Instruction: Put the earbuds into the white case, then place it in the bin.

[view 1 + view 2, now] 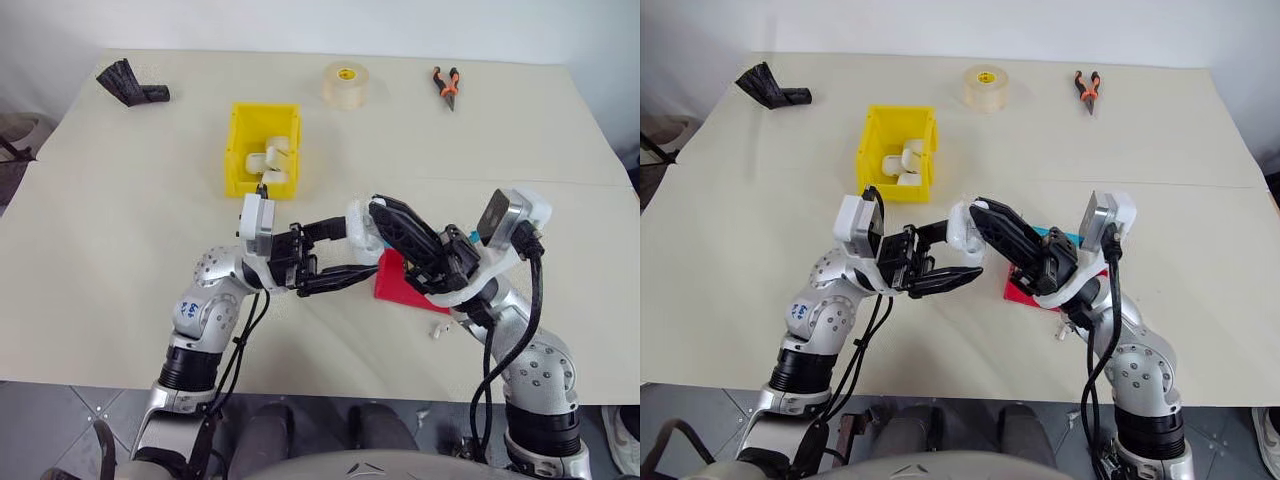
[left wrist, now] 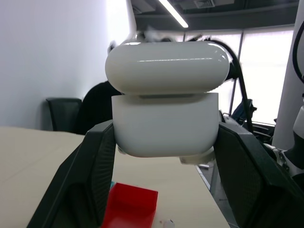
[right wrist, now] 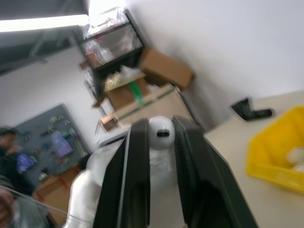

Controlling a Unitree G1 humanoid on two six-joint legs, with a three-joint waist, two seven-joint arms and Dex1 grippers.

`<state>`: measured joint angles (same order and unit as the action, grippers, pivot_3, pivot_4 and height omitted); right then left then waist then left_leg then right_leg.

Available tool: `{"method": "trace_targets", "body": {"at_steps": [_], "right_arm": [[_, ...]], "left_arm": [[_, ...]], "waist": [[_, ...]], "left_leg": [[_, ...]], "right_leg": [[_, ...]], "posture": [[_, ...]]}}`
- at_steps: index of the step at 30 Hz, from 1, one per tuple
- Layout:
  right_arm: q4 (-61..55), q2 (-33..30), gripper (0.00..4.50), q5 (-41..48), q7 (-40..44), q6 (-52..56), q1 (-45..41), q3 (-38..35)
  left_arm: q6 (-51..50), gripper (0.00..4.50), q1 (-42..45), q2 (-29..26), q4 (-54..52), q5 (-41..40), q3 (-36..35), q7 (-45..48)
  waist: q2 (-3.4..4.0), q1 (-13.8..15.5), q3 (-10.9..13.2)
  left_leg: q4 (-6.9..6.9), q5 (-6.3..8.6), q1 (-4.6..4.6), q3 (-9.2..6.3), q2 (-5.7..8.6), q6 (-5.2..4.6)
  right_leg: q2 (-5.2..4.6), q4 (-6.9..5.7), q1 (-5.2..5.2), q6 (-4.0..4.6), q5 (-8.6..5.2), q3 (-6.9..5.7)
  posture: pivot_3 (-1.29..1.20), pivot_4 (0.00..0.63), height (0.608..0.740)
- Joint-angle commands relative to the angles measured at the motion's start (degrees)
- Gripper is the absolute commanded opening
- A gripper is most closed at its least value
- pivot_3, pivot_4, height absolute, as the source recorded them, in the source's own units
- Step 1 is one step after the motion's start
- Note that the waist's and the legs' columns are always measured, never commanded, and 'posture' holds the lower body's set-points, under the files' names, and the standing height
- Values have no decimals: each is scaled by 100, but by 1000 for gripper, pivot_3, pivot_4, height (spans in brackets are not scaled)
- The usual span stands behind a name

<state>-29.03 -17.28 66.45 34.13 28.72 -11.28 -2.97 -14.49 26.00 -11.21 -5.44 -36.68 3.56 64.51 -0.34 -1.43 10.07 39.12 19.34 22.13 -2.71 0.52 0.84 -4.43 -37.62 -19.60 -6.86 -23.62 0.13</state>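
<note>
No brand name or lettering can be read on anything here; the roll of clear tape (image 1: 346,84) has a small yellow label in its core, but its print is too small to make out.

Taking the yellow bin (image 1: 262,150) as the mark: it holds several white cases, and the tape lies beyond it to the right, orange-handled pliers (image 1: 446,87) farther right, a black object (image 1: 131,84) off to its far left. Nearer the robot than the bin, the left gripper (image 1: 340,252) is clamped on the white case (image 2: 165,99), its lid ajar. The right gripper (image 3: 160,137) is pinched on an earbud (image 3: 160,131), just beside the case. A red tray (image 1: 398,285) lies beneath them, with one earbud (image 1: 438,328) on the table beside it.
</note>
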Motion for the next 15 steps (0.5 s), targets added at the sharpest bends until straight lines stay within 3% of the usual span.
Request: {"method": "trace_targets", "body": {"at_steps": [1, 9, 15], "right_arm": [[-23, -15, 380, -75, 37, 138, 43, 133], [-121, -160, 380, -38, 199, 342, 101, 317], [-170, -265, 2342, 36, 264, 435, 25, 315]], "left_arm": [[129, 2755, 175, 135, -180, -177, -29, -2], [152, 2755, 211, 177, -139, -153, -48, -30], [152, 2755, 219, 189, -141, -137, -51, -40]], "waist": [[0, 0, 0], [0, -1, 0], [0, 1, 0]], "left_leg": [[0, 0, 0, -2, 0, 0], [0, 0, 0, -2, 0, 0], [0, 0, 0, -2, 0, 0]], "right_leg": [[1, -1, 0, 0, 0, -2], [1, 0, 1, 0, 0, -2], [0, 0, 1, 0, 0, -2]], "posture": [[0, 150, 740], [0, 150, 740], [0, 150, 740]]}}
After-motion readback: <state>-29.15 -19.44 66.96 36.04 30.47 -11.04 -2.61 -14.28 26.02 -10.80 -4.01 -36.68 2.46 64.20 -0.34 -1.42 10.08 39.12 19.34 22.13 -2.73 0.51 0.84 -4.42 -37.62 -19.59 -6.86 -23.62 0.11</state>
